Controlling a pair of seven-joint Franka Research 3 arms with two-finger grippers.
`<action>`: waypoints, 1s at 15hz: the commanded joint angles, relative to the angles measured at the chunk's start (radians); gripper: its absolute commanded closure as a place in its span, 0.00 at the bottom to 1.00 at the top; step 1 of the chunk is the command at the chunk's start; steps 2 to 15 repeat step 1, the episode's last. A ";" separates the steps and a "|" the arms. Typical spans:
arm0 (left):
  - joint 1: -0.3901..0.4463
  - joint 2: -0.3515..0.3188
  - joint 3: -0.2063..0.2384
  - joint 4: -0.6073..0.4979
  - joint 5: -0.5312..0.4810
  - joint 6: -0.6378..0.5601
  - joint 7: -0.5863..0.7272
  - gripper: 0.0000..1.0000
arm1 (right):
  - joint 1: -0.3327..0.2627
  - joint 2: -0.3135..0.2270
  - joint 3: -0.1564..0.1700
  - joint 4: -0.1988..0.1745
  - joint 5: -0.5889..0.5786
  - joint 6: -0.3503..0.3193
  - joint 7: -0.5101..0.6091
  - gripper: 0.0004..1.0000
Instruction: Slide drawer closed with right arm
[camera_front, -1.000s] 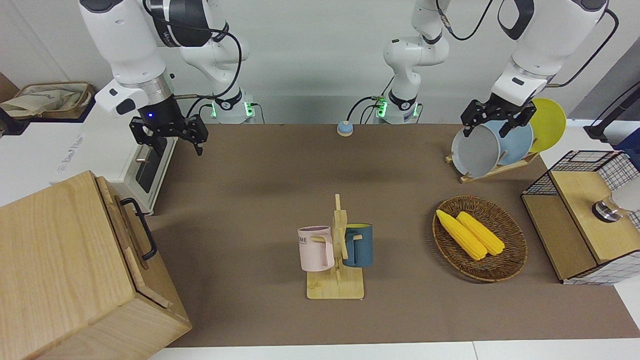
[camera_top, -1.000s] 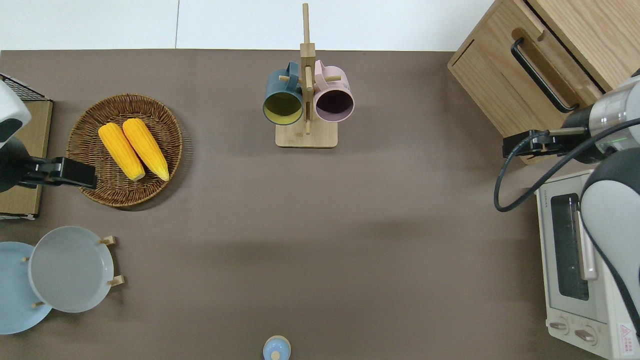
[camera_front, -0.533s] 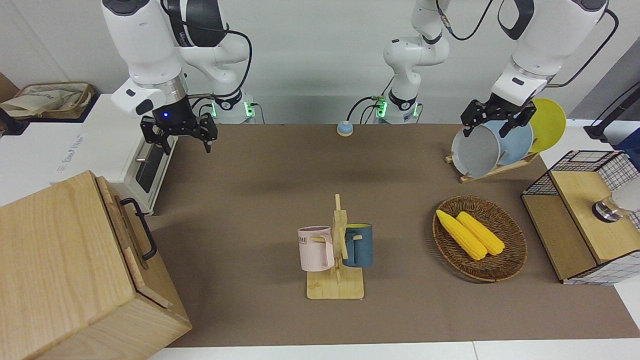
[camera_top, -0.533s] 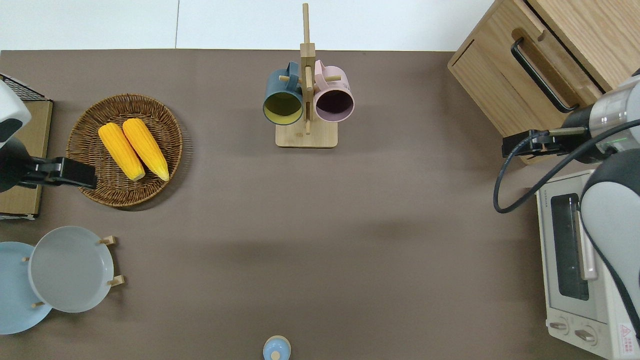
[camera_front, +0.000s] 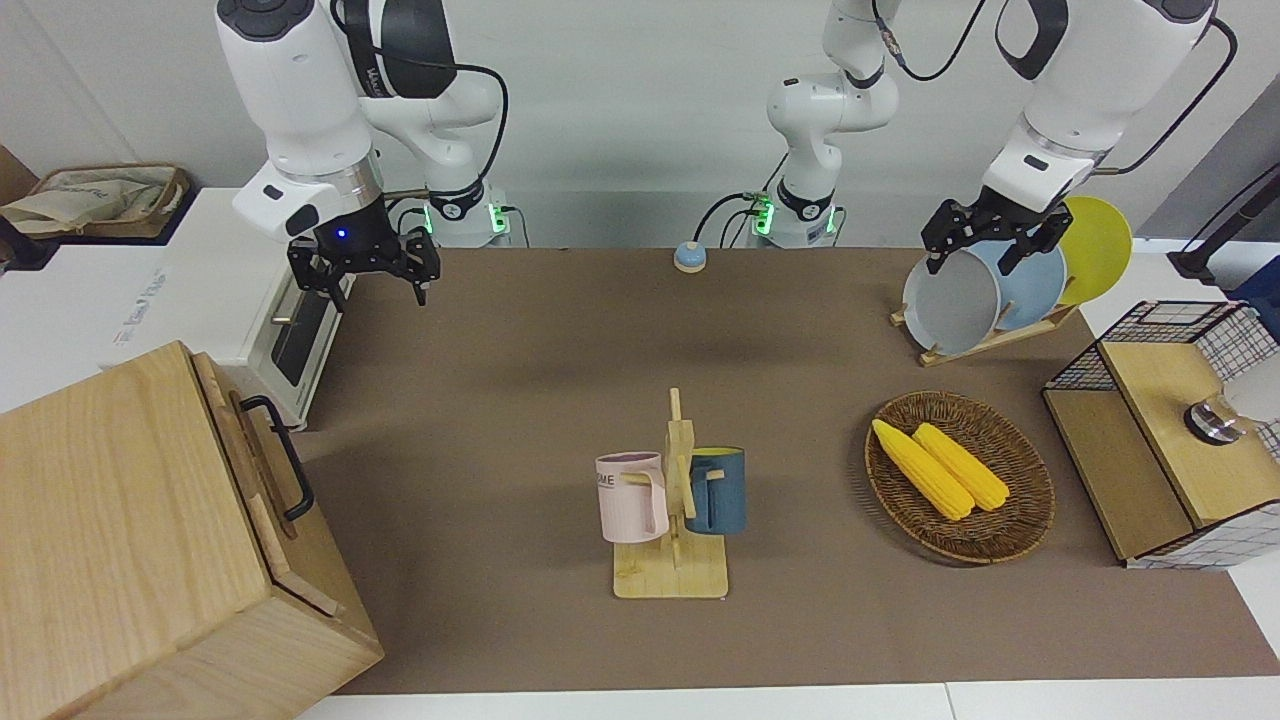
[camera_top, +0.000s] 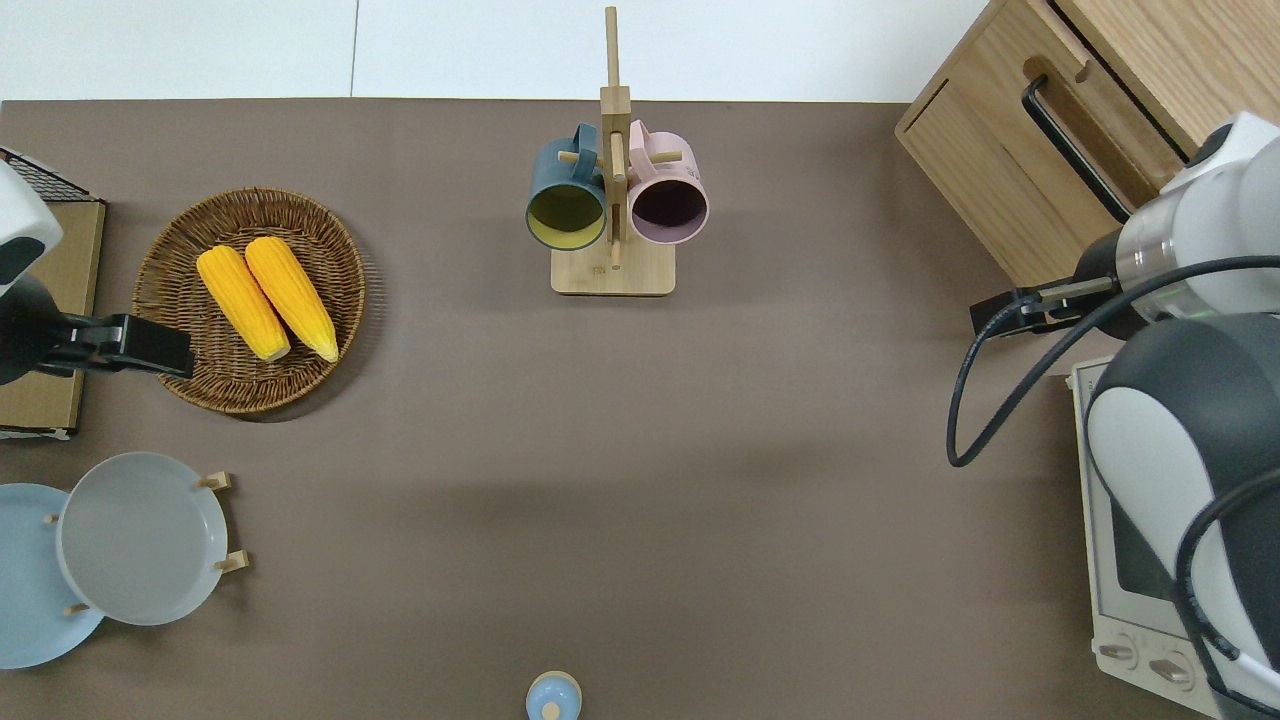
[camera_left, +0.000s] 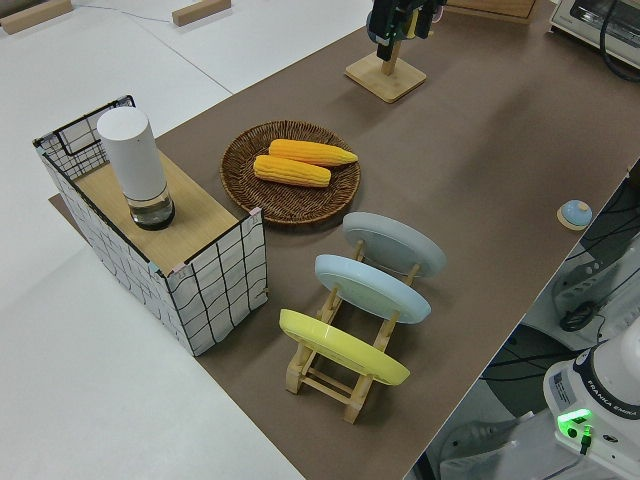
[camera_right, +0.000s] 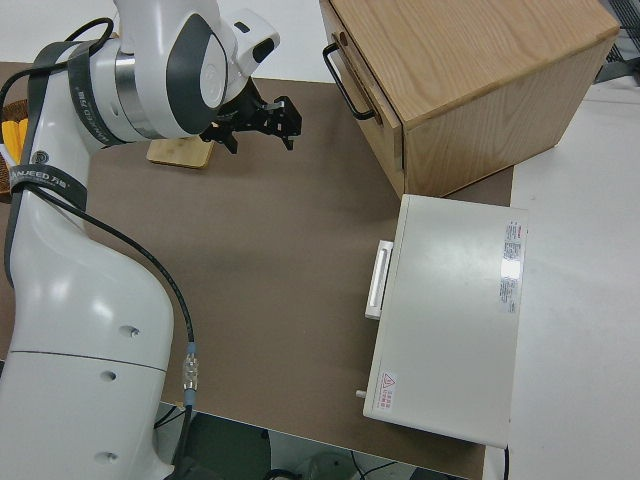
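— Surroundings?
— Plain pale grey wall (camera_front: 620, 90) at the robots' end; brown matte table covering (camera_front: 560, 340); white surface (camera_top: 480, 45) bordering it.
— Lighting?
— Even, soft shadows.

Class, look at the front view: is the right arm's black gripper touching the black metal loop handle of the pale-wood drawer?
No. The right gripper hangs in the air apart from the black loop handle of the pale-wood drawer.

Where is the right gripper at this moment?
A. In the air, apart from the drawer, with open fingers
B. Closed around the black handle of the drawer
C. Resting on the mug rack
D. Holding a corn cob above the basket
A. The right gripper hangs open above the table near the white oven, clear of the drawer and its black handle; it holds nothing.
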 joint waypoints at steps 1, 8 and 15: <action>-0.007 -0.004 0.000 0.010 0.018 -0.018 -0.010 0.01 | -0.017 0.019 0.002 0.041 0.020 -0.036 -0.025 0.01; -0.007 -0.004 0.000 0.010 0.018 -0.018 -0.010 0.01 | -0.017 0.019 0.002 0.041 0.020 -0.036 -0.025 0.01; -0.007 -0.004 0.000 0.010 0.018 -0.018 -0.010 0.01 | -0.017 0.019 0.002 0.041 0.020 -0.036 -0.025 0.01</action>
